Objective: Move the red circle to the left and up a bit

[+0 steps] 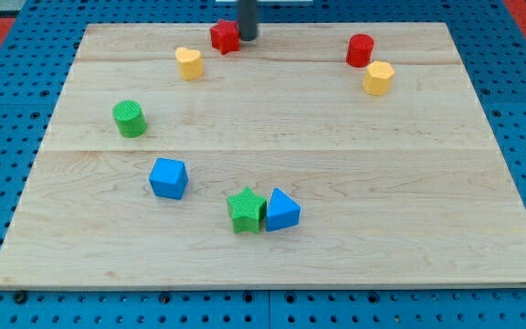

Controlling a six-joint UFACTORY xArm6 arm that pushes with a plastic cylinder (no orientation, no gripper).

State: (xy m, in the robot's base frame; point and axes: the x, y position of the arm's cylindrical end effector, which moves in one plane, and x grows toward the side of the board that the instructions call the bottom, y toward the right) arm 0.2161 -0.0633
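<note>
The red circle [360, 49], a short red cylinder, stands near the view's top right of the wooden board [272, 247]. A yellow hexagon block [378, 78] sits just below and to the right of it, close but apart. My tip [246, 37] is at the view's top centre, touching the right side of a red star-shaped block [225, 36]. The tip is far to the left of the red circle.
A yellow heart block [189, 63] lies below-left of the red star. A green cylinder [130, 119] is at the left. A blue cube [168, 178], a green star [246, 211] and a blue triangular block [281, 210] sit toward the bottom centre.
</note>
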